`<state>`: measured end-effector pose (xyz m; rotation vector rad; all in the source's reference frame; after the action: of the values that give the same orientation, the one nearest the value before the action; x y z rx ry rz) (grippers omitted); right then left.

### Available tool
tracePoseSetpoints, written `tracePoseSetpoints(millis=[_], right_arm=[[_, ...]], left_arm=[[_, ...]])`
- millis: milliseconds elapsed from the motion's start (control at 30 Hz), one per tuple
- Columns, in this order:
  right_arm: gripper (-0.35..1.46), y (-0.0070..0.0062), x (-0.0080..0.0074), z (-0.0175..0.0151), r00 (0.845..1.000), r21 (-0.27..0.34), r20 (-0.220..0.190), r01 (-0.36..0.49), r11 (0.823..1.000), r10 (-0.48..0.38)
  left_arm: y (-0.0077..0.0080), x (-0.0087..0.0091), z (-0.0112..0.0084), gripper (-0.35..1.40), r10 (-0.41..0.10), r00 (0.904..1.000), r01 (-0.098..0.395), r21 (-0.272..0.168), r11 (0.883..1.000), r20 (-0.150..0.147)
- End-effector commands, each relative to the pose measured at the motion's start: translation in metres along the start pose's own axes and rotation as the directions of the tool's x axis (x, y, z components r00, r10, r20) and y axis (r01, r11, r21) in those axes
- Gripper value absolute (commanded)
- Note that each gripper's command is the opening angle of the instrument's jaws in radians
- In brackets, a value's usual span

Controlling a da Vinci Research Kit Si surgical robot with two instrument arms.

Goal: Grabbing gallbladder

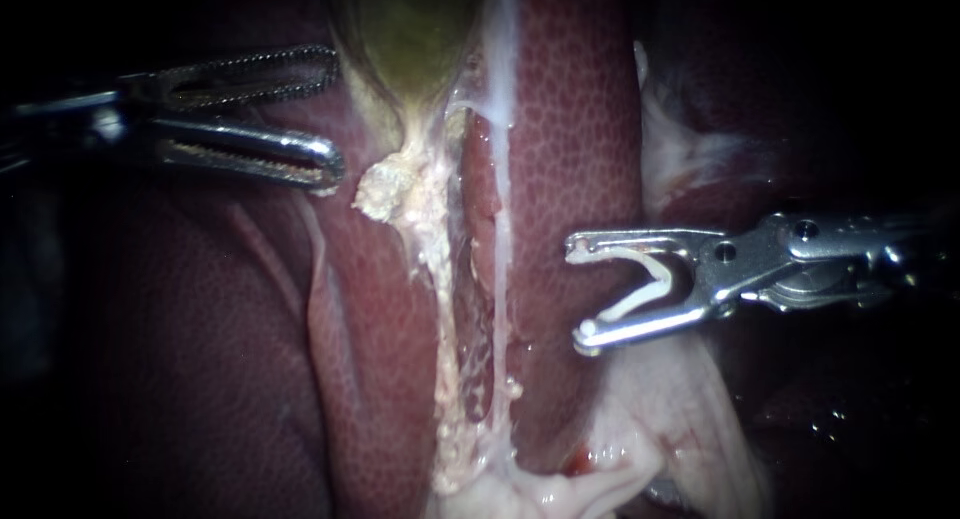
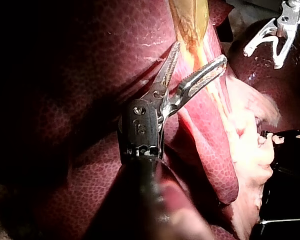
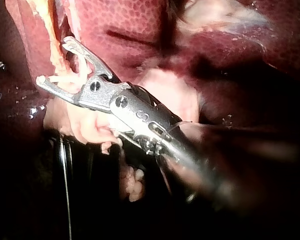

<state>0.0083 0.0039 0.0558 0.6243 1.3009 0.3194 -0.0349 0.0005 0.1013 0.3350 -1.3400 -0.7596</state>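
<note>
Greenish gallbladder (image 1: 415,39) sits just beside my left instrument (image 1: 335,114), jaws spread and empty (approach step); next, advance and close. Jaws of my right instrument (image 1: 578,293) hold a white clip (image 1: 660,277).

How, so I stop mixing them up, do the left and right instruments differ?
The left instrument has a long, toothed pincer, empty and open; the right instrument has a short, hooked pincer holding a white clip. The left sits beside the gallbladder; the right hovers over the liver. Both are metal and grip no tissue.
</note>
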Motion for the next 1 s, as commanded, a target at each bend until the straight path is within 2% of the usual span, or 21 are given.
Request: tracePoseSetpoints(millis=[33,400,733,833,1000], right_arm=[[0.59,0.0000,0.0000,0.0000,1.000,0.000,0.000,0.000,1.000,0.000],[0.59,0.0000,0.0000,0.0000,1.000,0.000,0.000,0.000,1.000,0.000],[0.59,0.0000,0.0000,-0.0001,1.000,0.001,0.000,-0.006,1.000,0.006],[0.59,0.0000,0.0000,-0.0001,1.000,0.001,0.000,-0.006,1.000,0.006],[0.59,0.0000,0.0000,-0.0001,1.000,0.001,0.000,-0.006,1.000,0.006]], left_arm=[[0.0000,0.0000,0.0000,0.62,0.000,1.0000,0.000,0.001,1.000,0.000],[-0.0002,0.0006,-0.0005,0.64,0.004,1.0000,-0.004,0.002,1.000,0.000],[-0.0003,0.0029,-0.0003,0.62,0.024,0.9997,-0.024,-0.001,1.000,0.000],[-0.0005,0.0037,0.0000,0.61,0.017,0.9998,-0.017,-0.004,1.000,0.004],[-0.0010,0.0050,0.0008,0.56,0.002,1.0000,-0.002,-0.004,1.000,-0.006]])
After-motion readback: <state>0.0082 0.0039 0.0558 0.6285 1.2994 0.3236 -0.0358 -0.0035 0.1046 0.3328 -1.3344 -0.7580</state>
